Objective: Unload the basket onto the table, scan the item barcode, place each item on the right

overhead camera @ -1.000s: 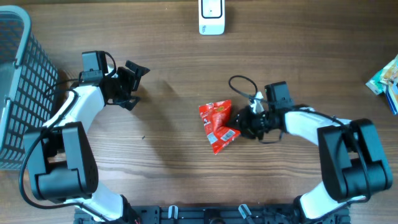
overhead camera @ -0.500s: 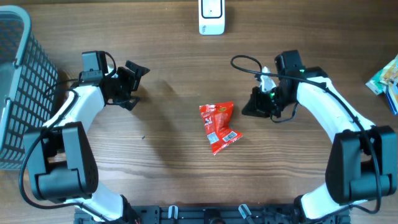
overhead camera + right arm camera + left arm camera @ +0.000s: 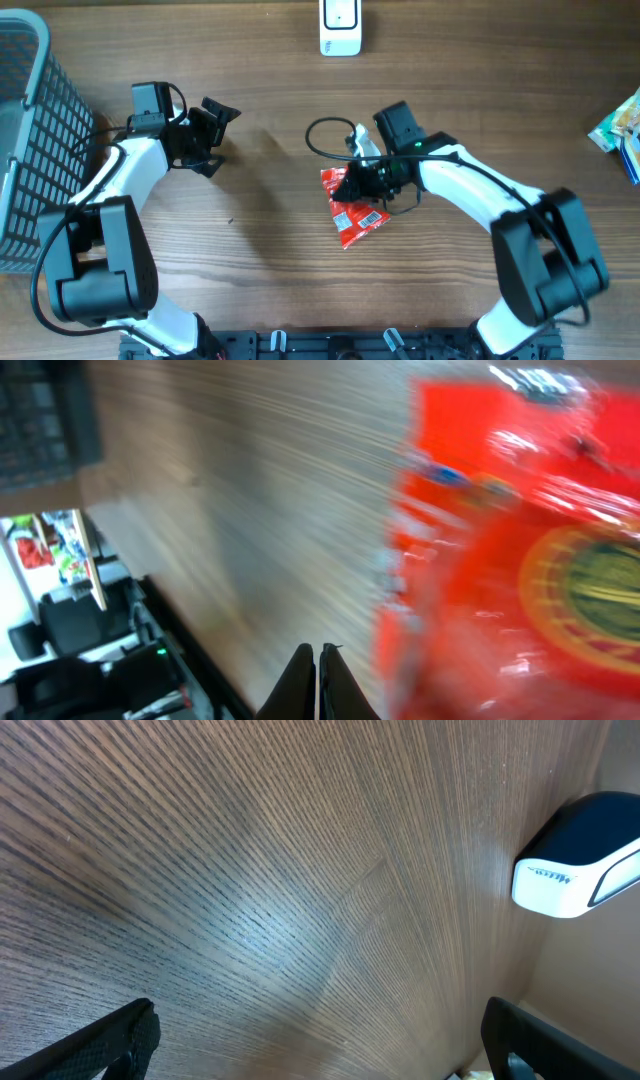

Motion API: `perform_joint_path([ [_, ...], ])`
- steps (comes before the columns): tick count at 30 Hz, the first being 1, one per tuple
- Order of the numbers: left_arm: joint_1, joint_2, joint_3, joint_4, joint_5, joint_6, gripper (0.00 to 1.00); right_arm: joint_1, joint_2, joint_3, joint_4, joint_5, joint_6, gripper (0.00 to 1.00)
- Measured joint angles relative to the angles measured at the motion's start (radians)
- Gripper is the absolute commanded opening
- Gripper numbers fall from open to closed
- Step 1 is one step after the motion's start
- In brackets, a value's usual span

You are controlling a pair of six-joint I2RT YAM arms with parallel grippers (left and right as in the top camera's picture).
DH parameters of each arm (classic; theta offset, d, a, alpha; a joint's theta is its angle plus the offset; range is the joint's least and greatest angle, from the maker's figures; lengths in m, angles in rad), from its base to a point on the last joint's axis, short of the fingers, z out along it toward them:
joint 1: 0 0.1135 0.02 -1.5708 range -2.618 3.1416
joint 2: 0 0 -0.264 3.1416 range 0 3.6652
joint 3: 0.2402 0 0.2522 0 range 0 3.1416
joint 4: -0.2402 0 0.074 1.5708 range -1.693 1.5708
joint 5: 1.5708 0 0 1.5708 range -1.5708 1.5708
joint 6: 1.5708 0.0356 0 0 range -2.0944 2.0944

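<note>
Packet [image 3: 340, 205] flat, long axis far-to-near, barcode [image 3: 368, 217] at near end

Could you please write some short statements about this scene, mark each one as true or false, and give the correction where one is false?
1. The red plastic snack packet lies on the brown wooden table. True.
2. The right end effector is wide open. False: its jaws are shut with nothing between them, beside the packet.
3. The left end effector holds the white plastic barcode scanner. False: it is open, empty and apart from the scanner.
4. The grey mesh basket stands on the left arm's side. True.
</note>
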Motion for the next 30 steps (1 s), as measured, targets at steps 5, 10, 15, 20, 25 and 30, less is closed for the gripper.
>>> perform_joint_path([
  [5, 0.000, 0.000, 0.000, 0.000, 0.000, 0.000, 1.00, -0.053, 0.090, -0.034, 0.000, -0.002, -0.010, 0.04],
  [10, 0.000, 0.000, 0.000, 0.001, 0.000, 0.000, 1.00, -0.156, 0.091, 0.006, -0.179, -0.009, -0.138, 0.09],
  [15, 0.000, 0.000, 0.000, 0.000, 0.000, 0.000, 1.00, -0.242, 0.060, 0.120, -0.387, -0.113, -0.299, 0.19],
  [20, 0.000, 0.000, 0.000, 0.000, 0.000, 0.000, 1.00, -0.244, 0.015, 0.115, -0.449, -0.145, -0.457, 0.15],
  [25, 0.000, 0.000, 0.000, 0.000, 0.000, 0.000, 1.00, -0.246, 0.015, -0.082, -0.223, -0.106, -0.404, 0.14],
  [30, 0.000, 0.000, 0.000, 0.000, 0.000, 0.000, 1.00, -0.292, 0.011, -0.145, -0.183, -0.010, -0.219, 0.07],
])
